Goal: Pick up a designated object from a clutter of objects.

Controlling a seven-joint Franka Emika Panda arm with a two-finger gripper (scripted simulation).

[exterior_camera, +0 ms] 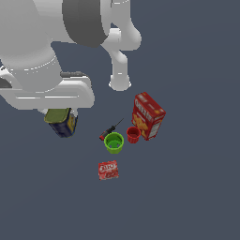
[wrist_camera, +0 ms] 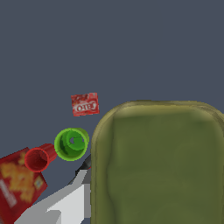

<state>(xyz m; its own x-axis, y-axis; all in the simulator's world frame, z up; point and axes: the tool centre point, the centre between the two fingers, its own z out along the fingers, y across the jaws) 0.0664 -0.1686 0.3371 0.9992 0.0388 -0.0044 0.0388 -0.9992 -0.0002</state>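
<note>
Olive-topped tin (exterior_camera: 61, 120) right under robot hand, finger (wrist_camera: 65, 205) beside it, grip state unclear; green cup (exterior_camera: 114, 142) apart.

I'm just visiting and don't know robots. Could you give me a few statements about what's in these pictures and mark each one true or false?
1. The tin can sits under the end effector, apart from the other items. True.
2. The green cup lies on its side. False: it stands upright, open end up.
3. The red cup is next to the tall red box. True.
4. The flat red packet rests on top of the box. False: it lies on the floor, apart from the group.
</note>
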